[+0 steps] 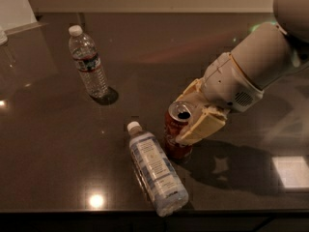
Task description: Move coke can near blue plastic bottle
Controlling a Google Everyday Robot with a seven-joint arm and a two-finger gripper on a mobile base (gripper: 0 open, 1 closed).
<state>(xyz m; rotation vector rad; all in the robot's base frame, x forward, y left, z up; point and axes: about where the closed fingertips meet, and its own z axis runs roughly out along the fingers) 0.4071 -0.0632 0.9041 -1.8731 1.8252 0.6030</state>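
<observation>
Camera view: gripper open around the coke can, which stands upright on the table, opening up. Just left of it lies the blue plastic bottle, long axis diagonal, cap pointing far-left, base toward the near edge.

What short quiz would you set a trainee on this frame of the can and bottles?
1. True or false: the blue plastic bottle stands upright.
2. Where is the claw? A) open around the upright coke can; B) gripping a bottle cap; C) raised clear of everything.
3. How many bottles are on the table?
Key: 1 false, it lies on its side beside the can; 2 A; 3 two, the other a clear bottle standing at back left.
</observation>
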